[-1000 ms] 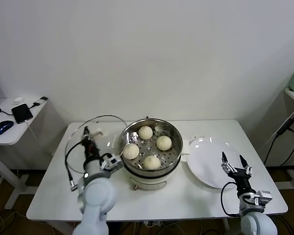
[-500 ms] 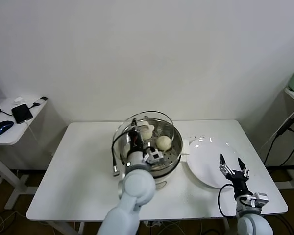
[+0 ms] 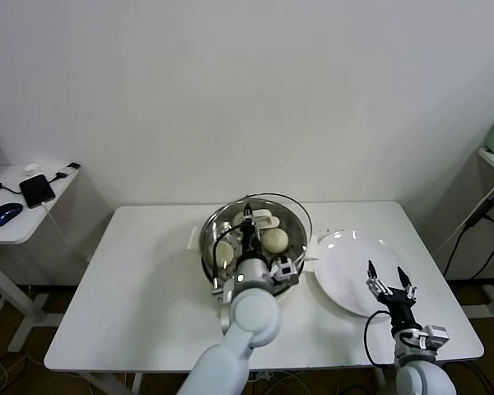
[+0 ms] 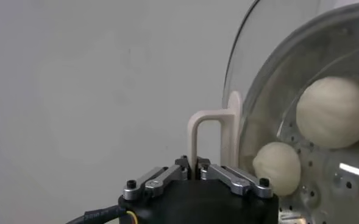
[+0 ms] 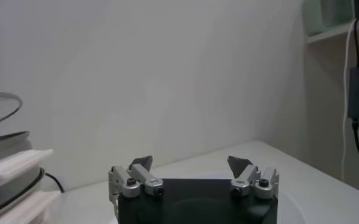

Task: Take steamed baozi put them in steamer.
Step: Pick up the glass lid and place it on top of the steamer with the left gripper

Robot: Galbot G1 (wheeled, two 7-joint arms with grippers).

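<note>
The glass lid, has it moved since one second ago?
Yes. The glass lid, held by the left hand, moved from the table's left side to above the steamer.

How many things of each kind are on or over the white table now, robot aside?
Steamer: 1
Glass lid, gripped by the left pincer over the steamer: 1
White plate, open right pincer parked by it: 1
Baozi in view in the steamer: 3; arm and lid hide the remaining tray
Total: 6
</note>
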